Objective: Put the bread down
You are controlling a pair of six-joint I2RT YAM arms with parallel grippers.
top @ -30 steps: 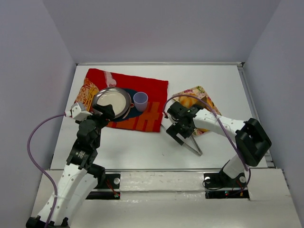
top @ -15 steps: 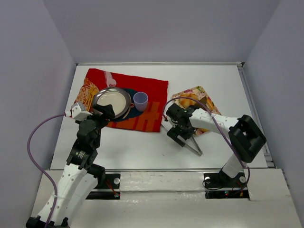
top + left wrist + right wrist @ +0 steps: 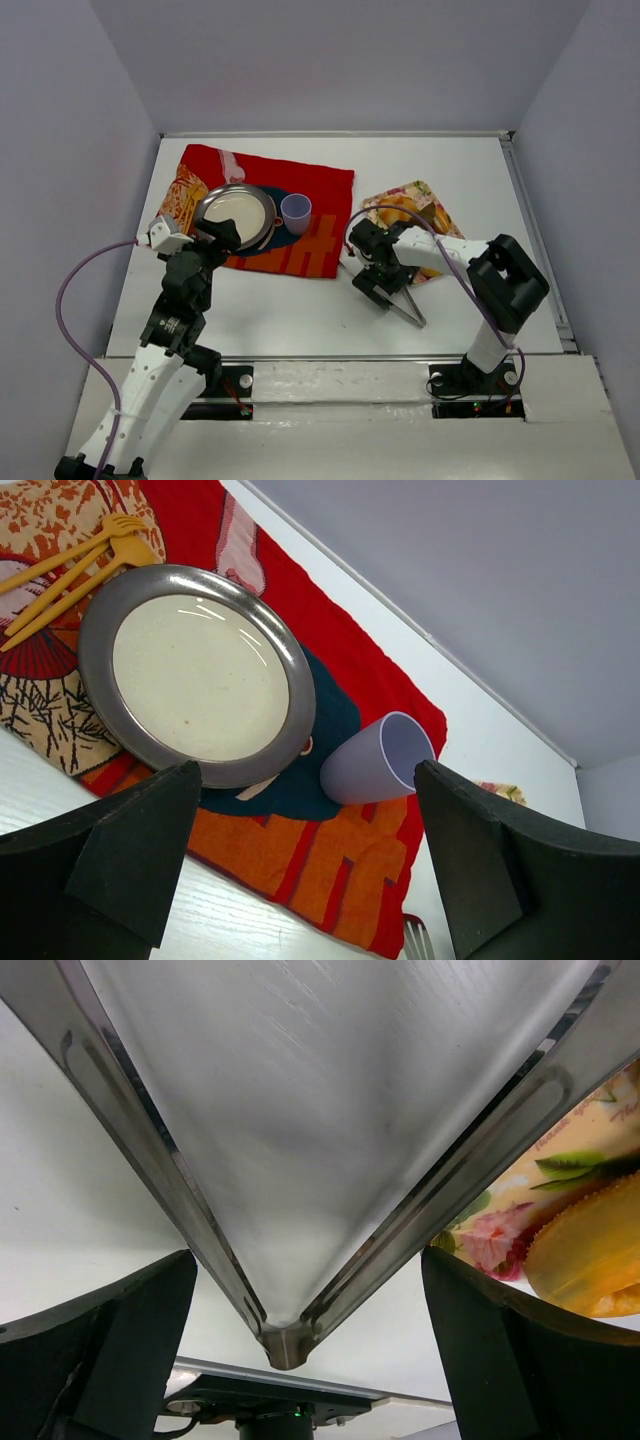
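A golden-yellow bread [image 3: 394,213] lies on the floral mat [image 3: 428,196] at the right. Only its crinkled edge [image 3: 590,1256] shows in the right wrist view, so I cannot see its centre. My right gripper [image 3: 378,284] is open and low over the metal tongs [image 3: 402,302], just left of the mat. In its wrist view the gripper [image 3: 308,1260] has a finger on each side of the tongs' hinge end [image 3: 285,1342], not touching. My left gripper [image 3: 222,236] is open and empty by the near edge of the plate [image 3: 201,211].
A metal-rimmed plate [image 3: 291,670] and a lilac cup [image 3: 375,767] sit on a red cloth [image 3: 335,865]. The cup also shows from above [image 3: 296,211]. A yellow fork and spoon [image 3: 70,565] lie left of the plate. A raised rail runs along the table's right edge.
The right arm's elbow has swung left while its gripper stayed over the tongs, sinking slightly. The left arm has not moved.
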